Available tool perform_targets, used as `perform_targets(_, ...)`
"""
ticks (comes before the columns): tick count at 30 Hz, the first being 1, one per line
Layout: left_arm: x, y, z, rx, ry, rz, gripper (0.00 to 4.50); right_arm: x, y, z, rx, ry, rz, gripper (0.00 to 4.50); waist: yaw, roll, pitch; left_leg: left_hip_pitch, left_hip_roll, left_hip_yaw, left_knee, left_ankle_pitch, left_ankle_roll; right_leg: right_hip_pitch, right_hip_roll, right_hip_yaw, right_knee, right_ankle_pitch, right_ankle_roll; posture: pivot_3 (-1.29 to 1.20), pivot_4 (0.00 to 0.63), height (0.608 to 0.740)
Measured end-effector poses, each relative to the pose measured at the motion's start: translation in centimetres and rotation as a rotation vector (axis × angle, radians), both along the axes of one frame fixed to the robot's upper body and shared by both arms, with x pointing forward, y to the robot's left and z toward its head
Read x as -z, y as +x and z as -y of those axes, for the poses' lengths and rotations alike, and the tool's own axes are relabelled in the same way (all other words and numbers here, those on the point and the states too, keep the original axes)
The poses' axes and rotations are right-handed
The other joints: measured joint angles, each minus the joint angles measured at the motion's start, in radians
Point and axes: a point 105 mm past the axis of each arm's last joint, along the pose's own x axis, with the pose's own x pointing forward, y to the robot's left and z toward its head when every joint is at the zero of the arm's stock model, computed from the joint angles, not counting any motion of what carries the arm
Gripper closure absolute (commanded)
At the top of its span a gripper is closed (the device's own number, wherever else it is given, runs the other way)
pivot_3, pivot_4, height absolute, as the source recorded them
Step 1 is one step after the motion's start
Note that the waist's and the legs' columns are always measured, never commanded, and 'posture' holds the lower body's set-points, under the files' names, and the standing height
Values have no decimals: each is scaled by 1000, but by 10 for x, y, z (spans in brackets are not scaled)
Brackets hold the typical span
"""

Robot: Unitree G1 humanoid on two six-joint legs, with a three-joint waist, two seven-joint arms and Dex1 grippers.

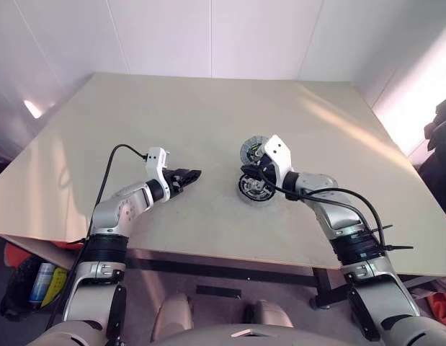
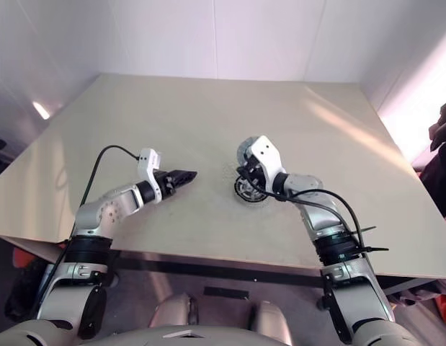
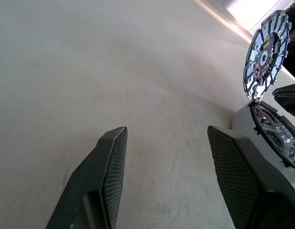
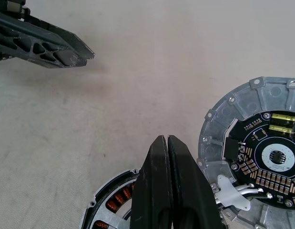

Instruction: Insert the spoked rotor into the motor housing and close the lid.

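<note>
The motor housing [image 1: 253, 192] lies flat on the table right of centre, with coppery coils [image 4: 114, 202] showing under its rim. Silver spokes inside its dark rim look like the spoked rotor [image 3: 277, 134] lying in it. The lid [image 1: 249, 150], a finned silver disc with a dark circuit centre, stands upright at the housing's far edge, joined to it by white wires [image 4: 233, 187]. My right gripper [image 4: 165, 139] is shut and empty, hanging just over the housing's far side beside the lid. My left gripper [image 1: 191, 174] is open and empty above bare table, well left of the housing.
The beige table [image 1: 208, 115] stretches far back and to both sides. Its front edge [image 1: 208, 249] runs just below both forearms. A black cable loops off each wrist. Dark objects sit off the table's right side [image 1: 440, 144].
</note>
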Motion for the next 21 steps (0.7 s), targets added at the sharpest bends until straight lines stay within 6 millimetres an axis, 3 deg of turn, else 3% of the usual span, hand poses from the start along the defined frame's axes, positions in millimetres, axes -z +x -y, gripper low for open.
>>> perform_targets(7,0,0,0,-1,0,0,1659,1,1,10,6,-52,16,4500,0,0,0,1,0,0,1,0,0,0,0,0,1,0,0,0,0,740)
perform_targets(15,0,0,0,-1,1,2,1659,3,11,53,83,-197,45,4500,1,0,0,1,0,0,1,0,0,1,0,0,1,0,0,0,0,740)
perform_targets(21,-1,1,0,-2,1,8,1659,2,9,48,59,-179,48,4500,-2,0,0,1,0,0,1,-1,2,1,0,0,1,0,0,0,0,740)
